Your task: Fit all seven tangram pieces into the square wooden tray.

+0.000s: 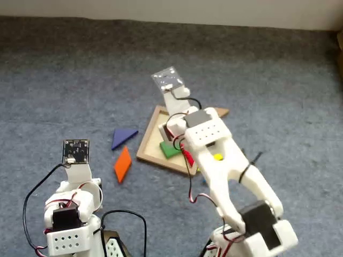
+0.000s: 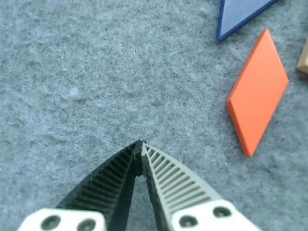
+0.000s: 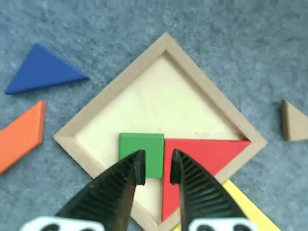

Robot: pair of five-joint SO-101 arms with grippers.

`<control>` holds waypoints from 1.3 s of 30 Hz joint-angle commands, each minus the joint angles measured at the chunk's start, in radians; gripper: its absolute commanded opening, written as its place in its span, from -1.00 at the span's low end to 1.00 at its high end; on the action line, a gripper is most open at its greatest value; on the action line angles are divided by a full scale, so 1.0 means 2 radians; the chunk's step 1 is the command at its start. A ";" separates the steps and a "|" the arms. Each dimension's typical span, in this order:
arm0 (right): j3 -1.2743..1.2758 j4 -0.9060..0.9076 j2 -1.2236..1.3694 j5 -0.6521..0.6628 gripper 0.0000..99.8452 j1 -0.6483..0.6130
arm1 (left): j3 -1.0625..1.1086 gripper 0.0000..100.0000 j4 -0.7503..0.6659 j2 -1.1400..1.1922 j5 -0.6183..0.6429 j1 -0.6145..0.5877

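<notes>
The square wooden tray [image 3: 166,42] lies on grey carpet and holds a green square [image 3: 141,147] and a red triangle [image 3: 207,153] side by side. My right gripper [image 3: 157,167] hovers open by a narrow gap over the seam between those two pieces, with nothing between its fingers. A yellow piece [image 3: 246,204] pokes out at the tray's near rim. Left of the tray [image 1: 151,140] lie a blue triangle [image 1: 124,137] and an orange parallelogram [image 1: 122,164]. A tan wooden triangle [image 3: 292,121] lies outside, to the tray's right. My left gripper [image 2: 140,146] is shut over bare carpet, short of the orange parallelogram [image 2: 257,94].
The right arm [image 1: 225,171] stretches over the tray's right half and hides part of it from above. The left arm [image 1: 69,214] sits at the near left. Carpet stretches free to the far left and far right, with a pale wall edge along the back.
</notes>
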 commanded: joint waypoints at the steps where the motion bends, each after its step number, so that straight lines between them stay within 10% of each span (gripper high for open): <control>1: -0.014 0.063 -0.061 -0.005 -0.80 0.033 | 0.010 -0.99 0.002 -0.013 -0.002 -0.004; 15: -0.007 0.194 -0.063 -0.076 -0.79 0.099 | 0.010 -0.99 0.002 -0.013 -0.002 -0.004; 39: 0.136 0.086 -0.057 -0.102 -0.79 0.124 | 0.010 -0.99 0.002 -0.013 -0.002 -0.004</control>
